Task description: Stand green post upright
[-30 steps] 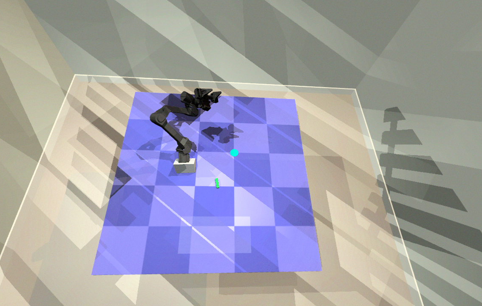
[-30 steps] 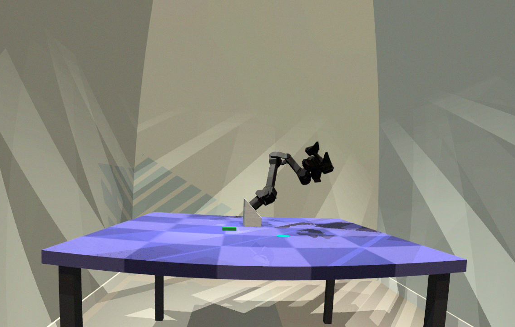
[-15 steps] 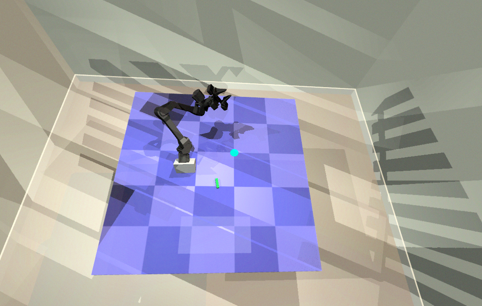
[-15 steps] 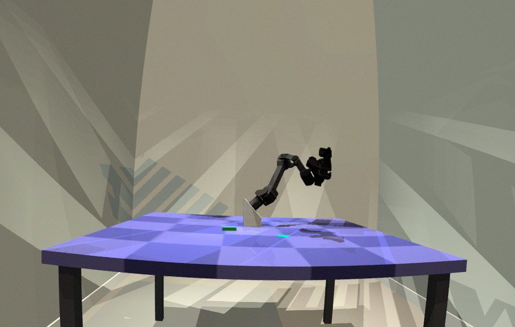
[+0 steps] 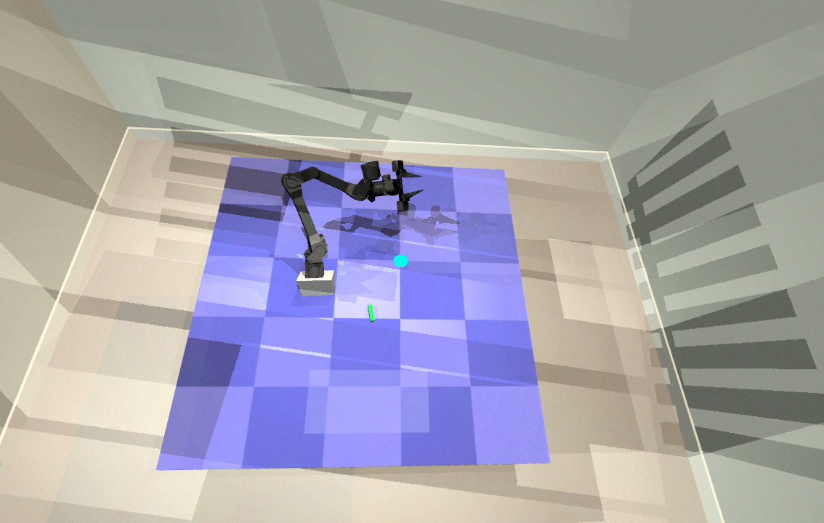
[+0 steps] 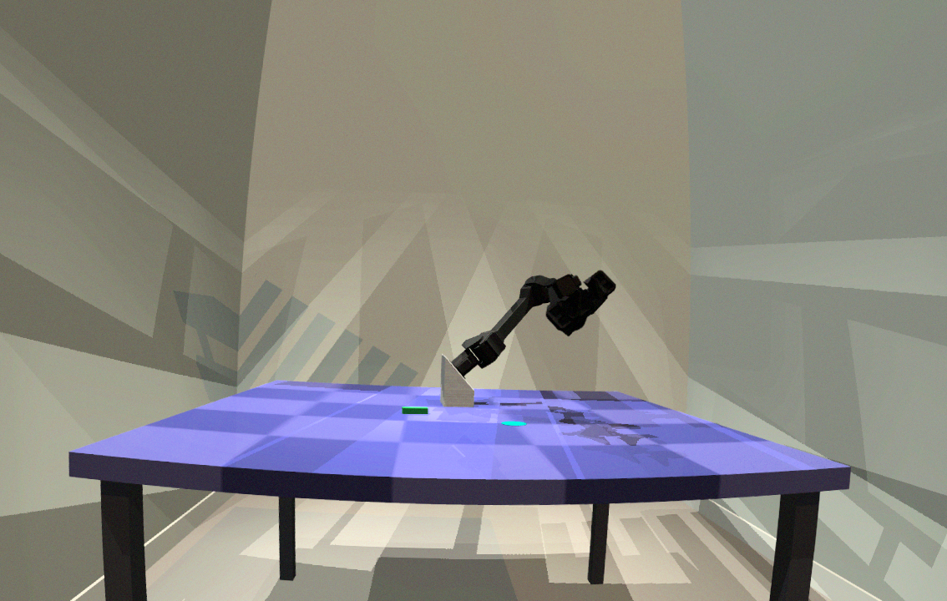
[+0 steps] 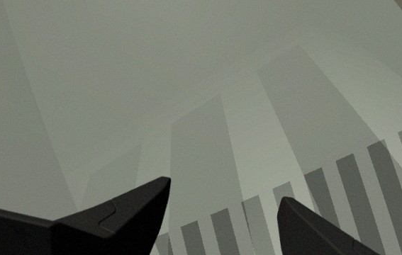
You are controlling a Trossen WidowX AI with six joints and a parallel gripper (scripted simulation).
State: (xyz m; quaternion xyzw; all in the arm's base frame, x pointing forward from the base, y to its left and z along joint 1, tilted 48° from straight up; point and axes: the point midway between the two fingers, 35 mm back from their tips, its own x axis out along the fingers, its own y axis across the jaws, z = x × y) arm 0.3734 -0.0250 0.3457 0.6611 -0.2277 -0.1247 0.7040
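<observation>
1. Green and thin, the post (image 5: 370,312) lies flat on the purple table (image 5: 362,416) in the top view, a short bar with its long side running nearly toward and away from the camera, near the white base (image 5: 315,283). The cyan circle (image 5: 400,261) is a small flat disc, apart from the post and bare. The arm (image 5: 301,208) reaches over the table's far part, with the gripper (image 5: 410,184) high above the surface and well apart from both post and circle; its jaws stand partly open with nothing between them
2. From the exterior view the post (image 6: 414,409) shows as a low dark-green strip lying on the table (image 6: 312,456), just left of the base (image 6: 454,385). The circle (image 6: 513,423) is foreshortened to a thin cyan sliver, nearer the camera and to the right. The gripper (image 6: 583,301) hangs in the air, far above the top; its fingers merge into one dark mass here and are hard to tell apart
3. In the wrist view only two dark fingertips show, cut off at the lower edge, with a bare gap between them and a grey wall (image 7: 151,71) beyond. Post, circle and table lie outside this view
</observation>
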